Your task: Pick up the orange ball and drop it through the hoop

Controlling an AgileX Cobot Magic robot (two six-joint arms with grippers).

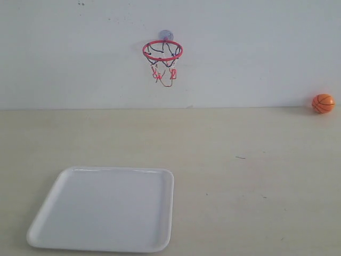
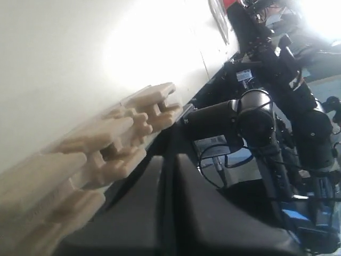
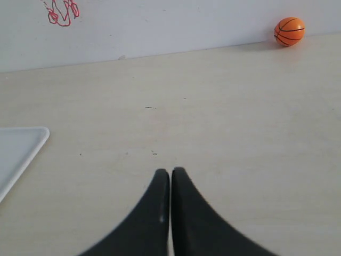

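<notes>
The orange ball (image 1: 323,103) with black seams rests on the table at the far right, against the white wall; the right wrist view also has the ball (image 3: 289,31), far beyond the fingertips. The hoop (image 1: 162,51), a red ring with dark and red net, hangs from a greyish suction cup (image 1: 165,35) high on the wall; only the net's red strings (image 3: 60,13) show in the right wrist view. My right gripper (image 3: 170,172) is shut and empty above bare table. My left gripper (image 2: 170,159) is shut, holding nothing, off beside the table. Neither gripper appears in the exterior view.
A white square tray (image 1: 160,178) lies at the front left of the table; the tray's corner (image 3: 32,138) shows in the right wrist view. In the left wrist view a beige toothed plastic chain (image 2: 122,138) runs along the table's side, with dark robot arm hardware (image 2: 256,114) behind.
</notes>
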